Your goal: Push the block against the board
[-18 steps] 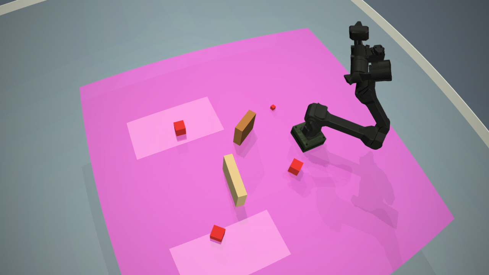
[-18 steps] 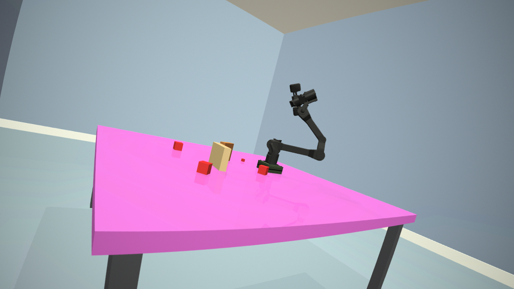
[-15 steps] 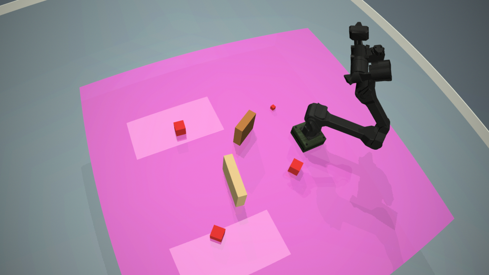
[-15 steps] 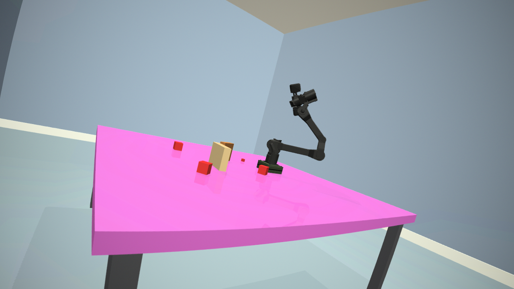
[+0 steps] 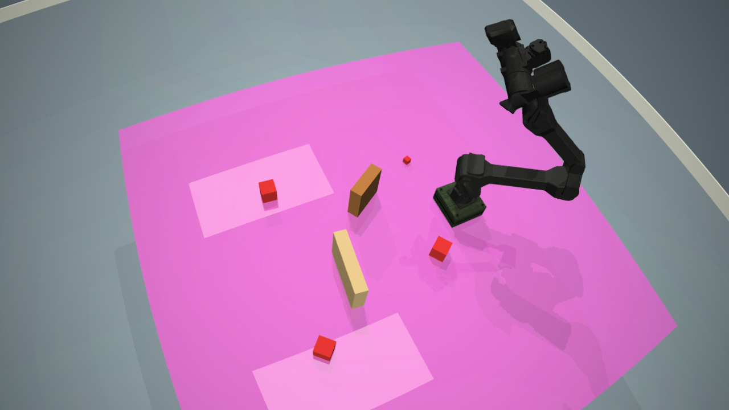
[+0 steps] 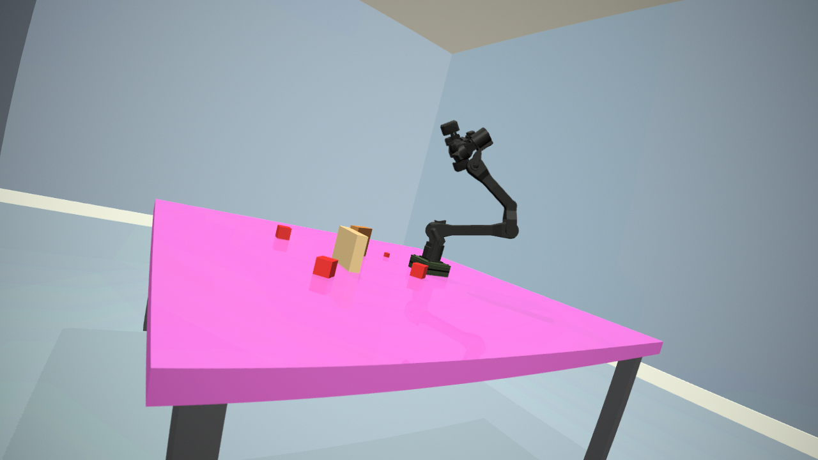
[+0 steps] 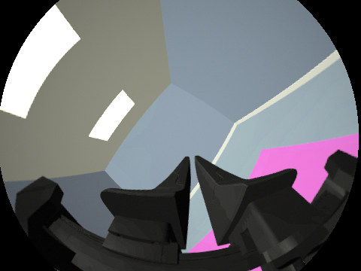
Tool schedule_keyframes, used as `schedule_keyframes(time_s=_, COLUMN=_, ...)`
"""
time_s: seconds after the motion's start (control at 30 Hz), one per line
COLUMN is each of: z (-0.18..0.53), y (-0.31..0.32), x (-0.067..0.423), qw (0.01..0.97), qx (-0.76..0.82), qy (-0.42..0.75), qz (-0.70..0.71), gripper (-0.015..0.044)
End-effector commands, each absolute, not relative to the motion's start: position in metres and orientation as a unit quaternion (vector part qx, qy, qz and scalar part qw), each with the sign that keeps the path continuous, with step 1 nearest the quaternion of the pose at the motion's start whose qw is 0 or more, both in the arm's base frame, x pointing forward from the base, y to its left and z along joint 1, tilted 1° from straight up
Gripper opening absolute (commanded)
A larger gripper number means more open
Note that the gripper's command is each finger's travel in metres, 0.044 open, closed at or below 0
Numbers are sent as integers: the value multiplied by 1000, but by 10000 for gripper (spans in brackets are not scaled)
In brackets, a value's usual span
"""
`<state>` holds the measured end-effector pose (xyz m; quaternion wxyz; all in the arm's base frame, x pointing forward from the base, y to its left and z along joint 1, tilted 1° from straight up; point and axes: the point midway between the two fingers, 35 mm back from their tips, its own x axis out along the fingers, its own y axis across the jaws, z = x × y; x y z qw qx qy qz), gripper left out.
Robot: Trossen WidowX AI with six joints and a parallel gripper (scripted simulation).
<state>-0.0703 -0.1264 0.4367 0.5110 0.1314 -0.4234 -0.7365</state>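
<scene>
The square block, a brown slab (image 5: 364,188) (image 6: 367,235), stands upright on the pink table. The board, a longer pale tan slab (image 5: 350,267) (image 6: 347,250), stands upright on its long edge nearby. In the top view a gap of bare table separates the two, and they stand at an angle to each other. In the exterior view the tan board partly hides the brown block. My gripper (image 7: 192,159) is shut and empty, with only a thin gap between the fingertips. The arm holds it high and well away from both parts, at the upper right in the top view.
Several red cubes lie on the table: one left of the brown block (image 5: 267,190), one near the arm's base (image 5: 440,249) (image 6: 418,270), one beyond the board's near end (image 5: 324,347), and a tiny one (image 5: 406,160) (image 6: 386,255). The green arm base (image 5: 458,206) stands right of the parts.
</scene>
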Motion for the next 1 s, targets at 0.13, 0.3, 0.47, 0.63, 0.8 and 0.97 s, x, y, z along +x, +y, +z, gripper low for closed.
schedule_keyframes(time_s=0.13, z=451, y=-162, x=-16, qw=595, qx=119, qy=-338, qz=-719, gripper=0)
schedule_keyframes(time_s=0.3, z=455, y=-180, x=22, qw=649, qx=113, qy=-275, qz=-700, gripper=0)
schedule_keyframes(time_s=0.47, z=453, y=-194, x=62, qw=699, qx=109, qy=-216, qz=-673, gripper=0)
schedule_keyframes(time_s=0.63, z=447, y=-201, x=96, qw=739, qx=107, qy=-176, qz=-641, gripper=0)
schedule_keyframes(time_s=0.8, z=442, y=-206, x=124, qw=767, qx=105, qy=-131, qz=-619, gripper=0)
schedule_keyframes(time_s=0.97, z=431, y=-210, x=168, qw=804, qx=102, qy=-63, qz=-582, gripper=0)
